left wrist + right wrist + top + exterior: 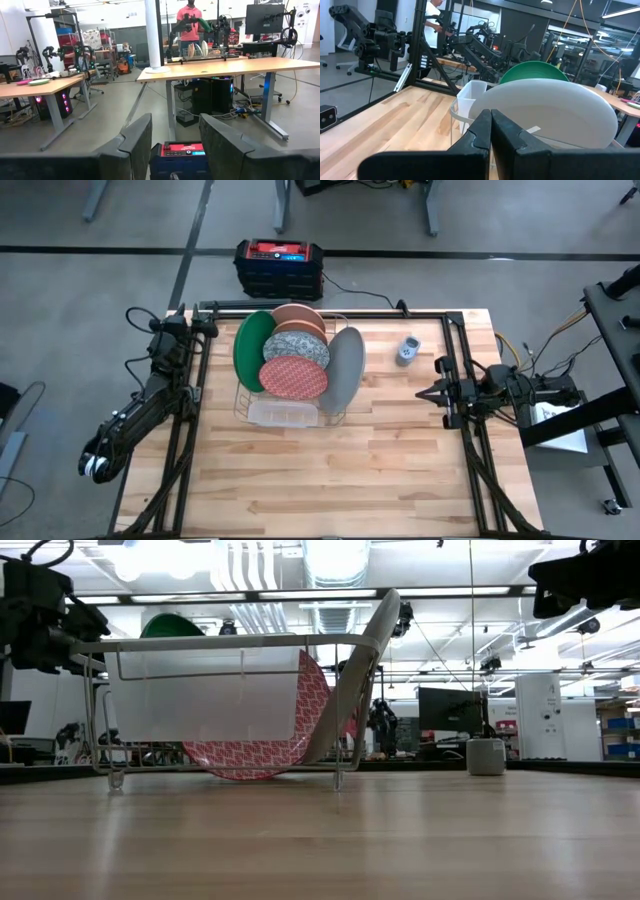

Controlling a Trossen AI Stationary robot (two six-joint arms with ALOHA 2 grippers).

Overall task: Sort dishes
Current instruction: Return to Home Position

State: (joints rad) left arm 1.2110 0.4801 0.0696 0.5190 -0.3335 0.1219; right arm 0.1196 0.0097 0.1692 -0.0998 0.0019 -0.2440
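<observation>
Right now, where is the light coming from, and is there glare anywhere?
Low view: bright ceiling lights behind the dish rack wash out the room and put a pale sheen on the table. High view: even light, no glare on the plates.

Grey concrete floor [80, 280], wooden-topped desks [225, 66], white pillar [152, 30], bright ceiling lights [135, 562]

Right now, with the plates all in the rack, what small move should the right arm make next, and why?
Probably draw the right arm back toward its edge of the table. All six plates stand in the rack, its jaws are shut and empty, pointing at the grey plate, and the left arm is already folded away.
</observation>
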